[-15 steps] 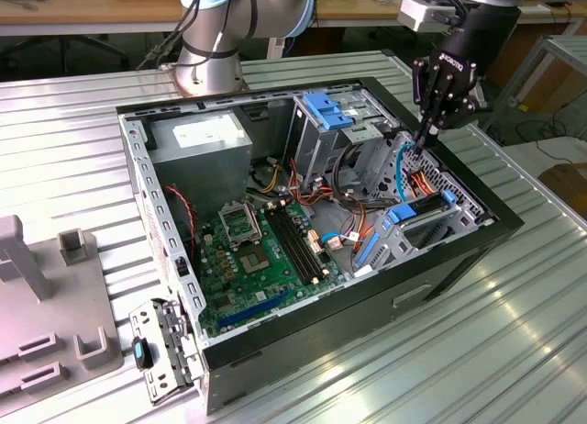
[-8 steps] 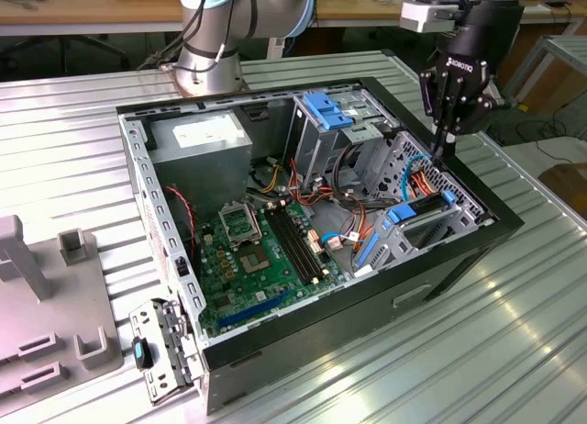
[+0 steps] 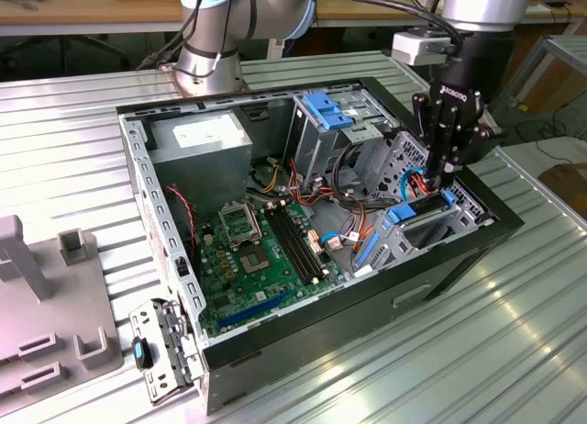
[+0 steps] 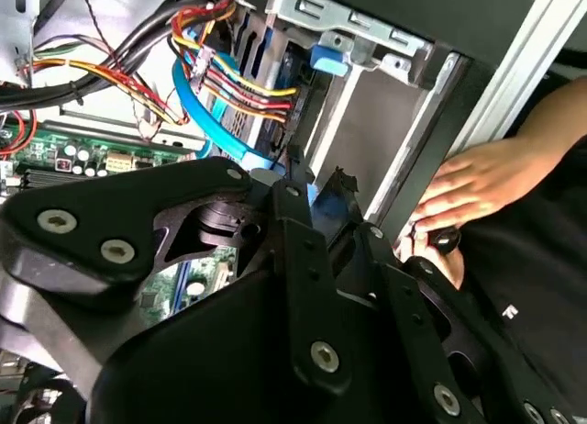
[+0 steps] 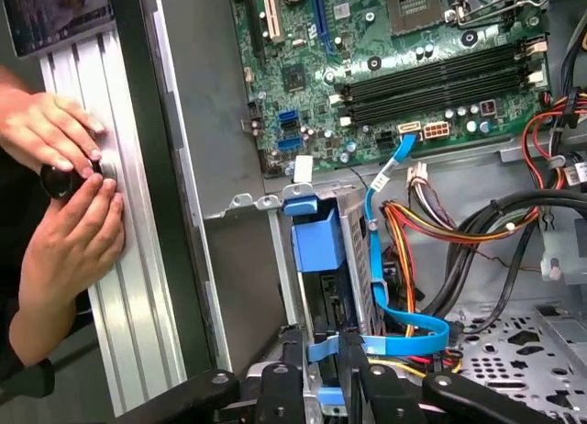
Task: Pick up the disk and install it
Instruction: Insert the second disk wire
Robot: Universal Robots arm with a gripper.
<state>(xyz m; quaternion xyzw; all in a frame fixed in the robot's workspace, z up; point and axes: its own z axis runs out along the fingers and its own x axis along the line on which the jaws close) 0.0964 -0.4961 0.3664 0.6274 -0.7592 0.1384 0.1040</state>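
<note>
Disk (image 3: 424,213) seated in drive cage just below claw (image 3: 438,181), blue carrier edge beneath fingertips. Claw nearly closed over carrier's rear end; actual grip impossible to tell. Motherboard (image 3: 257,250) beyond, computer case (image 3: 367,305) on ribbed bench (image 3: 514,351). Person's hands (image 5: 55,167) beside case.

We see a ribbed, brushed-metal table top (image 3: 413,351) with a soft sheen, lower right in the exterior view. On it stands an open computer case of dull grey sheet metal (image 3: 147,195) with a matt black outer skin. Inside lies a green, glossy circuit board (image 3: 248,259). At centre right the matt black metal gripper (image 3: 440,172) meets the bright blue plastic frame of the disk (image 3: 417,213). In the first wrist view a smooth blue plastic cable (image 5: 385,286) shines faintly.
</note>
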